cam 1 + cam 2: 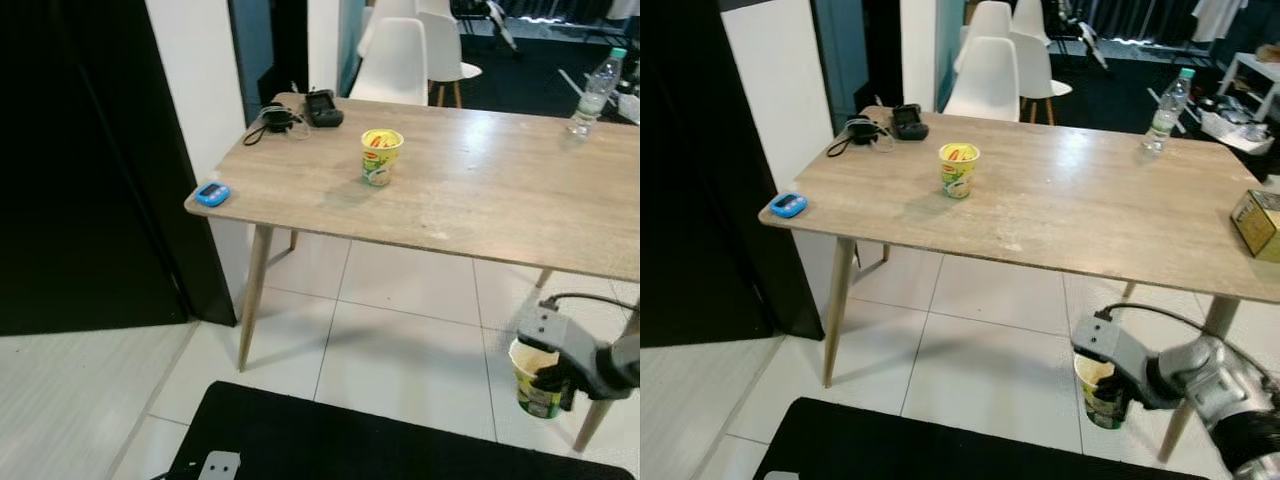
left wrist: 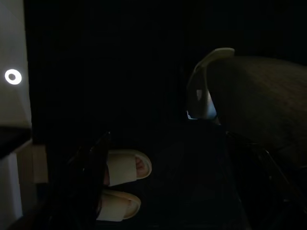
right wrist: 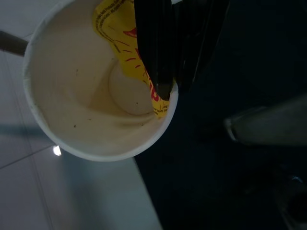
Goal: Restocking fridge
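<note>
My right gripper [image 1: 552,380] hangs low at the right, below the table top, and is shut on the rim of an open noodle cup [image 1: 1100,392]. In the right wrist view the black fingers [image 3: 156,57] pinch the cup's wall [image 3: 91,96], one inside and one outside. A yellow lid flap is folded into the pale, empty inside. A second yellow and green noodle cup [image 1: 381,156] stands upright on the wooden table [image 1: 480,210], left of its middle. My left arm [image 1: 220,465] hangs idle, and its wrist view is very dark.
A blue device [image 1: 212,194] lies at the table's near left corner, and black gear with a cable [image 1: 322,107] at the far left. A water bottle [image 1: 596,95] and a box [image 1: 1260,222] stand to the right. White chairs [image 1: 395,60] stand behind, a black panel [image 1: 70,170] on the left. Pale slippers [image 2: 122,184] are on a person's feet.
</note>
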`<state>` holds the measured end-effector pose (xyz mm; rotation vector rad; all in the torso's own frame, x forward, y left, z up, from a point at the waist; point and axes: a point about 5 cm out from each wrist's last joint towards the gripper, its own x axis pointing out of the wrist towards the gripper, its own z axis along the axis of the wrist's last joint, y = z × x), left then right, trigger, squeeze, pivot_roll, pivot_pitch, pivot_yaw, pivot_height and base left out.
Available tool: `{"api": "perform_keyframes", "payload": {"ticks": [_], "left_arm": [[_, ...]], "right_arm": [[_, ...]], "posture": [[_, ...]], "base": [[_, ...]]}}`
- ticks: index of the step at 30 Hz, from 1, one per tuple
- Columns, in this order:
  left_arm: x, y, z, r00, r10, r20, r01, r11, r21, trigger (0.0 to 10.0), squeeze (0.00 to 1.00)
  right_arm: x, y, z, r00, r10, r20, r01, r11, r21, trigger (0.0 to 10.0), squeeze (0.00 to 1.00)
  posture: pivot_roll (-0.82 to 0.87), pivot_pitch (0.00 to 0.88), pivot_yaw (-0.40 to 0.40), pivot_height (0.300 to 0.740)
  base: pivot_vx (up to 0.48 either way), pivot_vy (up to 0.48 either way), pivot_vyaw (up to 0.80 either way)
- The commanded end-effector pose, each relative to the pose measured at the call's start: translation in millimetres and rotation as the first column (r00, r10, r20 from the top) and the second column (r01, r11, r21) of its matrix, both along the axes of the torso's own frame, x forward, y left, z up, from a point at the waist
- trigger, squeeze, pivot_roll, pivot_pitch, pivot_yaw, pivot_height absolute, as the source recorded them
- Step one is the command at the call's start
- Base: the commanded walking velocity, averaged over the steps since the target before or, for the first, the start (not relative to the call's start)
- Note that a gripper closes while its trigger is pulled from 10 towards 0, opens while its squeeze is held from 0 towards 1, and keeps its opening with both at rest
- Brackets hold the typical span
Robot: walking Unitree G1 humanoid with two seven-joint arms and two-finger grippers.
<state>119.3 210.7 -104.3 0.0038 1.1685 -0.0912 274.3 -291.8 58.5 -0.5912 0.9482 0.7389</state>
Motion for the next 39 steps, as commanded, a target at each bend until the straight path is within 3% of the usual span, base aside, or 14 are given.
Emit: {"api": "perform_keyframes", "payload": {"ticks": [1,5,7,8,10,11,12,13,16,18,20,23,28,39], "left_arm": [[-2.6,-6.2,-1.8,1.0,-0.012,-0.011,0.012,1.0,-0.014,10.0,0.0],[-2.8,-6.1,-1.9,1.0,-0.011,-0.013,0.011,1.0,-0.012,10.0,0.0],[-2.7,-5.8,-1.9,1.0,-0.021,-0.012,0.021,1.0,-0.005,10.0,0.0],[-2.7,-5.8,-1.9,1.0,-0.021,-0.012,0.021,1.0,-0.005,10.0,0.0],[-2.1,-5.5,-1.6,0.999,-0.041,-0.01,0.041,0.999,0.006,10.0,0.0],[-2.1,-5.5,-1.6,0.999,-0.041,-0.01,0.041,0.999,0.006,10.0,0.0],[-1.8,-5.4,-1.5,0.999,-0.048,-0.008,0.048,0.999,0.009,10.0,0.0],[-1.8,-5.4,-1.5,0.999,-0.048,-0.008,0.048,0.999,0.009,10.0,0.0],[-1.6,-6.0,-1.4,0.998,-0.055,-0.005,0.055,0.998,0.002,10.0,0.0],[-1.6,-6.0,-1.4,0.998,-0.055,-0.005,0.055,0.998,0.002,10.0,0.0],[-1.8,-6.5,-1.5,0.999,-0.051,-0.008,0.051,0.999,-0.007,10.0,0.0],[-2.0,-6.7,-1.6,0.999,-0.042,-0.01,0.042,0.999,-0.012,10.0,0.0],[-1.8,-6.3,-1.5,0.999,-0.034,-0.013,0.034,0.999,-0.02,10.0,0.0],[-1.3,-4.2,-0.9,0.999,-0.036,-0.012,0.036,0.999,-0.019,10.0,0.0]], "right_arm": [[-4.3,-5.6,-12.2,0.998,-0.068,0.011,0.069,0.997,-0.032,10.0,0.0],[-14.3,-8.8,-32.1,0.99,-0.144,0.008,0.144,0.985,-0.09,10.0,0.0],[-26.9,-6.7,-56.3,0.945,-0.323,0.054,0.326,0.942,-0.08,10.0,0.0],[-26.9,-6.7,-56.3,0.945,-0.323,0.054,0.326,0.942,-0.08,10.0,0.0],[-36.7,-2.4,-72.3,0.879,-0.468,0.096,0.473,0.88,-0.046,10.0,0.0],[-36.7,-2.4,-72.3,0.879,-0.468,0.096,0.473,0.88,-0.046,10.0,0.0],[-43.0,-0.1,-80.0,0.827,-0.554,0.097,0.557,0.83,-0.013,10.0,0.0],[-43.0,-0.1,-80.0,0.827,-0.554,0.097,0.557,0.83,-0.013,10.0,0.0],[-67.0,8.3,-102.9,0.733,-0.675,0.08,0.678,0.735,-0.02,10.0,0.0],[-67.0,8.3,-102.9,0.733,-0.675,0.08,0.678,0.735,-0.02,10.0,0.0],[-86.4,20.8,-119.9,0.642,-0.766,0.013,0.766,0.643,0.002,10.0,0.0],[-108.5,29.2,-134.5,0.579,-0.815,-0.004,0.814,0.579,-0.051,10.0,0.0],[-138.7,31.5,-147.8,0.542,-0.84,0.012,0.831,0.534,-0.152,10.0,0.0],[-150.6,30.2,-151.5,0.519,-0.854,0.018,0.84,0.507,-0.193,10.0,0.0]], "posture": [[0.06,0.0,-0.023,0.74],[0.06,0.0,-0.024,0.74],[0.06,0.0,-0.02,0.74],[0.06,0.0,-0.02,0.74],[0.06,0.0,-0.02,0.74],[0.06,0.0,-0.02,0.74],[0.06,0.0,-0.02,0.74],[0.06,0.0,-0.02,0.74],[0.06,0.0,-0.019,0.74],[0.06,0.0,-0.019,0.74],[0.06,0.0,-0.019,0.74],[0.06,0.0,-0.016,0.74],[0.05,0.0,-0.01,0.74],[0.04,0.0,0.0,0.74]], "base": [[0.0,0.0,0.0],[0.0,0.0,0.0],[0.0,0.0,0.0],[0.0,0.0,0.0],[0.0,0.0,0.0],[0.0,0.0,0.0],[0.0,0.0,0.0],[0.0,0.0,0.0],[0.0,0.0,0.0],[0.0,0.0,0.0],[0.0,-0.171,0.0],[0.0,-0.385,0.0],[0.0,-0.41,0.0],[0.0,-0.412,0.0]]}}
